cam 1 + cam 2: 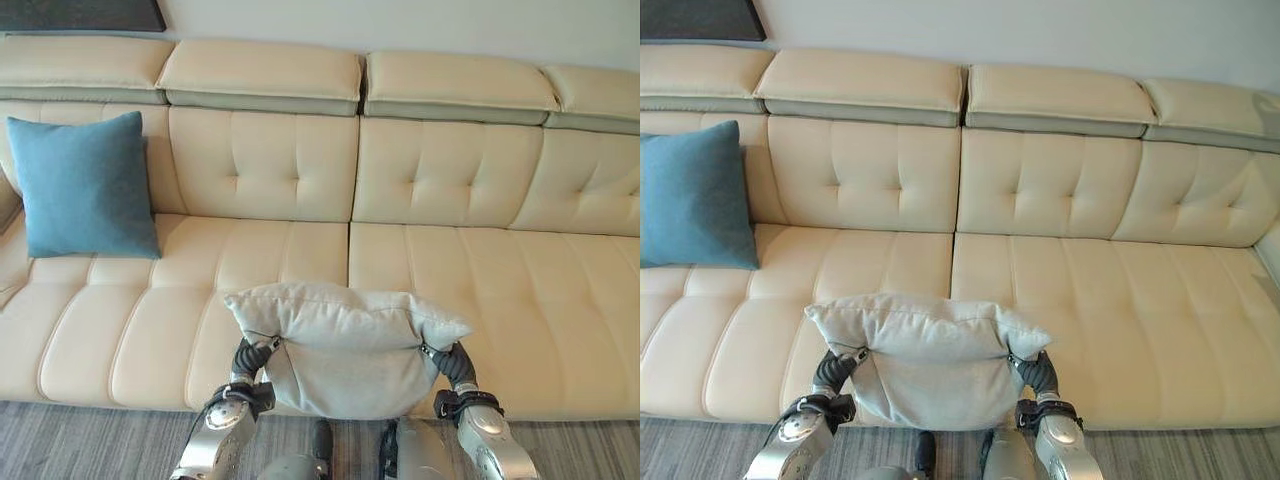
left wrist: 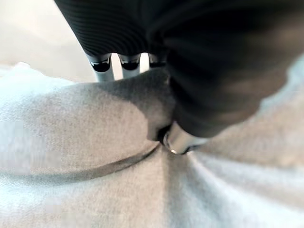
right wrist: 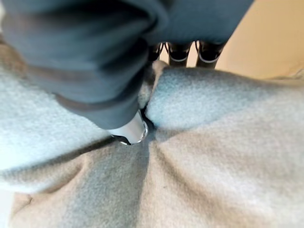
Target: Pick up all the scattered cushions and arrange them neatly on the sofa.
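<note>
The grey cushion (image 1: pixel 345 355) is soft cloth. It looks fuzzy and matt, a bit like felt, with a thin sewn seam along its edge. The cloth folds and wrinkles where it is squeezed.

The blue cushion (image 1: pixel 85 187) is cloth too, matt and smooth, with no shine.

The sofa (image 1: pixel 470 270) looks like cream leather. It is smooth with a gentle shine, and has stitched lines and little button dimples in its back.

The left hand (image 2: pixel 178 137) and the right hand (image 3: pixel 130 130) have shiny silver metal fingers and a dark ribbed cover that looks rubbery and matt.

The floor (image 1: pixel 90 445) looks like grey wood with streaky grain.
</note>
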You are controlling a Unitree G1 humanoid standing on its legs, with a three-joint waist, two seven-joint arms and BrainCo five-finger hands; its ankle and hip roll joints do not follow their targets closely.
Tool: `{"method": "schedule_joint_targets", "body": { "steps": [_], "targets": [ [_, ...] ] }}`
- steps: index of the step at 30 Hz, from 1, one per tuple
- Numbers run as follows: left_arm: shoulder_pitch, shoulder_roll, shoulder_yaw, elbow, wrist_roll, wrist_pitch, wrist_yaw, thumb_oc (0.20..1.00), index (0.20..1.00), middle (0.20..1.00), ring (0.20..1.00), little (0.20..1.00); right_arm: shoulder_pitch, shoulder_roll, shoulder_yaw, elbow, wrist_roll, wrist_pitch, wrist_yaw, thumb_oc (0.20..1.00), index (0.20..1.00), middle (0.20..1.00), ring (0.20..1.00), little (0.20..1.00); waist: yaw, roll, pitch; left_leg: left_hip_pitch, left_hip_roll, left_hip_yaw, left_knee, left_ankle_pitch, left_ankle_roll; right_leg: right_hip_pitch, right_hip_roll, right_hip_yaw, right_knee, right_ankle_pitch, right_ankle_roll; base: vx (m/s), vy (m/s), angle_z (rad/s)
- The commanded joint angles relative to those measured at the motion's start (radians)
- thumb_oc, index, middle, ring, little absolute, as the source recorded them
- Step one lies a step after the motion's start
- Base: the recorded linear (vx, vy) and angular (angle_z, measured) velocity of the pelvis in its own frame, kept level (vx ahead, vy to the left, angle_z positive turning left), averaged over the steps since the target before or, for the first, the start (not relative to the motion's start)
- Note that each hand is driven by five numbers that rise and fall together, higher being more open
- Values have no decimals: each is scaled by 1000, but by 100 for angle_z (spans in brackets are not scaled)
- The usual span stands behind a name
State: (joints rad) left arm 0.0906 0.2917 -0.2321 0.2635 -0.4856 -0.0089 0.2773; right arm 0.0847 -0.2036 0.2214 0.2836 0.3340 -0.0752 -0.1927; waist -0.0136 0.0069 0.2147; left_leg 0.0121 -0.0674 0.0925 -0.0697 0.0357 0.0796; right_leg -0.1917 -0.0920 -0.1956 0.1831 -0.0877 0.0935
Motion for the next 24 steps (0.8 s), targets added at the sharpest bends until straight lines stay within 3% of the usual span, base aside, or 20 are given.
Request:
{"method": "schedule_joint_targets", "body": {
  "steps": [1, 7, 13, 17, 19, 24],
  "targets": [
    [-50, -24, 18, -124, 56, -94, 6, 200, 200, 200, 200, 200, -64, -4, 4, -120, -15, -68, 0, 200, 200, 200, 200, 200, 25, -43, -68, 11, 41, 21, -18, -24, -87, 201, 22, -24, -235, 93, 29, 261, -46, 5],
    [-140, -29, -1, -136, 66, -96, 39, 200, 200, 200, 200, 200, -197, -21, 27, -146, -40, -64, -42, 200, 200, 200, 200, 200, 25, -44, -110, 57, 43, 16, -18, -54, -94, 281, 24, -41, -270, 75, 24, 174, -19, 21],
    [-371, -17, -53, -33, 41, -99, 110, 200, 200, 200, 200, 200, -433, -39, 86, -64, -49, -35, -115, 200, 200, 200, 200, 200, 22, -39, -87, 43, 45, 14, -18, -62, -97, 273, 21, -45, -270, 66, 16, 47, -6, 2],
    [-583, 6, -94, 69, 10, -119, 161, 200, 200, 200, 200, 200, -619, -36, 125, 14, -39, -25, -171, 200, 200, 200, 200, 200, 22, -30, -15, -42, 47, 11, -16, -27, -96, 160, 15, -38, -209, 58, 7, -146, -7, 2],
    [-729, 31, -118, 132, -10, -141, 198, 200, 200, 200, 200, 200, -727, -34, 147, 66, -22, -27, -205, 200, 200, 200, 200, 200, 22, -30, 35, -161, 40, 5, 78, -36, -94, 57, 1, -34, -144, 57, 0, -209, -13, 7],
    [-872, 63, -145, 244, -25, -152, 215, 200, 200, 200, 200, 200, -846, -36, 163, 143, -7, -31, -235, 200, 200, 200, 200, 200, 18, -29, 56, -286, 41, 1, 161, -49, -92, -59, -10, -23, -71, 50, -6, -58, -13, 4]
  ]
}}
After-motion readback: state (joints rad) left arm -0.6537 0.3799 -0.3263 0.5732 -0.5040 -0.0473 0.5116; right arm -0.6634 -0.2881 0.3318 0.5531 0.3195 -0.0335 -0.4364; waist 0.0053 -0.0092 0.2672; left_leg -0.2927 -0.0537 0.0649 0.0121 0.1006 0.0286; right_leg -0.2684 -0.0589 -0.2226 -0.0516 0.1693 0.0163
